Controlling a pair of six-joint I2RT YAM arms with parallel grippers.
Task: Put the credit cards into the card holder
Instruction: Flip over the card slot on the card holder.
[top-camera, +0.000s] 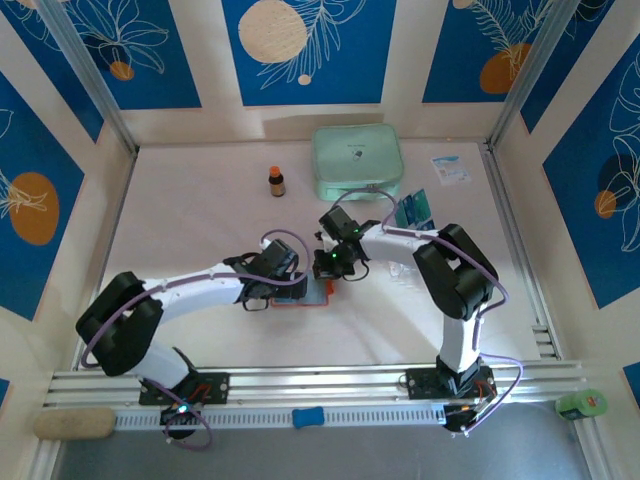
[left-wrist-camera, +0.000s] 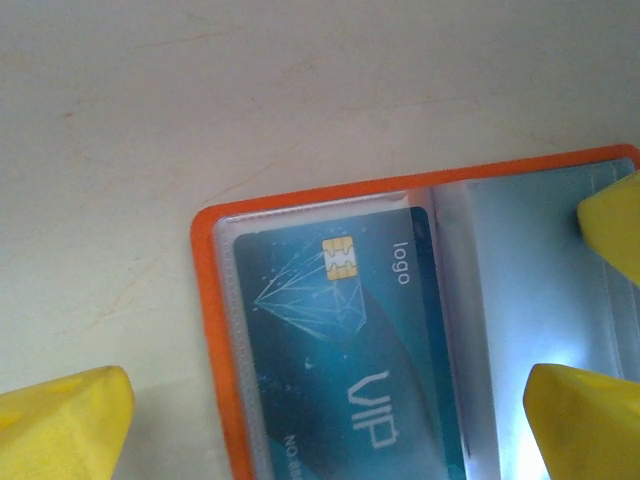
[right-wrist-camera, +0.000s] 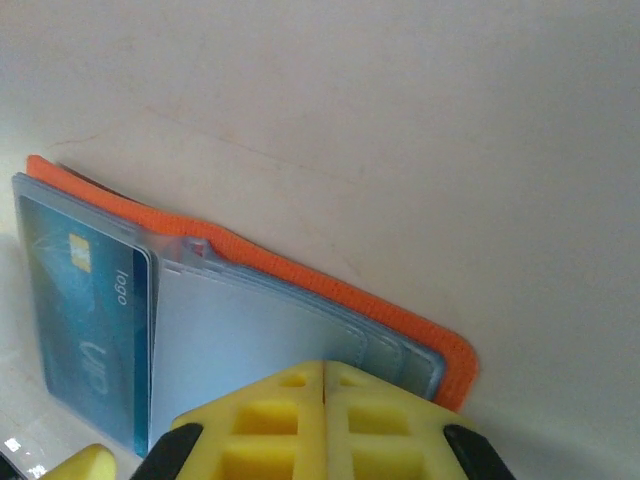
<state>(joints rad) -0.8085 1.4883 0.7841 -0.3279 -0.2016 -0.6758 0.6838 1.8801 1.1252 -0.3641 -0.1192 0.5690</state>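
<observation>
The orange card holder (left-wrist-camera: 210, 330) lies open on the table, and in the top view its edge (top-camera: 298, 303) peeks out under both grippers. One teal credit card (left-wrist-camera: 340, 350) marked VIP sits inside its left clear sleeve, seen too in the right wrist view (right-wrist-camera: 90, 320). My left gripper (left-wrist-camera: 325, 390) is open, its yellow fingers either side of that card. My right gripper (right-wrist-camera: 325, 368) is shut, tip resting on the holder's clear right-hand sleeves (right-wrist-camera: 250, 340). More teal credit cards (top-camera: 415, 212) lie fanned beside the right arm.
A mint-green zip case (top-camera: 357, 160) sits at the back centre, a small brown bottle (top-camera: 277, 181) to its left and a white paper slip (top-camera: 450, 170) to its right. Metal frame rails border the table on both sides.
</observation>
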